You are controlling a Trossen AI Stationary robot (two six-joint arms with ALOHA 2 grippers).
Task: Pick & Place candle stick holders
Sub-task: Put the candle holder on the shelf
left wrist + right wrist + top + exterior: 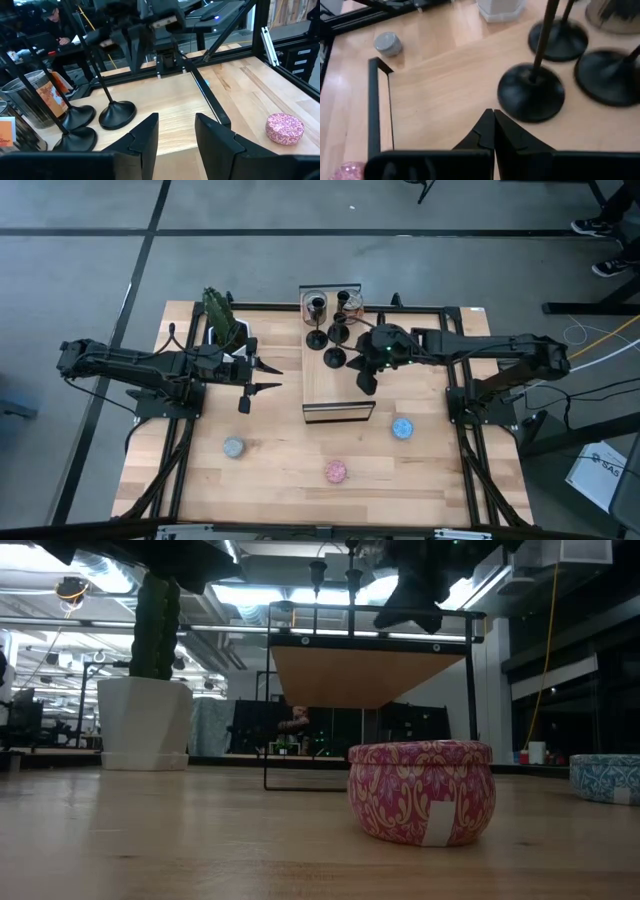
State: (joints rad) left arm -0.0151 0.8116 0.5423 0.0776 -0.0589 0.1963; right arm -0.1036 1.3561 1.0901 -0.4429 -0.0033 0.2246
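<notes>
Clearly your candle stick holders (337, 332) stood clustered on the raised wooden shelf (338, 395) above the tabletop (280, 470) — rigid, top-heavy things by their look, wide round bases under thin stems, probably slick. You would have done best pinching a stem low down. Your right claw (493, 127) hung closed and empty just beside the nearest base; your left claw (176, 132) waited partly open, gripping nothing, well apart.

the candle holders (335, 357) are black. the table (280, 470) is pale wood. one tin (421, 790) is pink with a cream floral pattern, one (403, 427) blue-patterned at 3 o'clock, one (233, 447) grey at 8 o'clock.
</notes>
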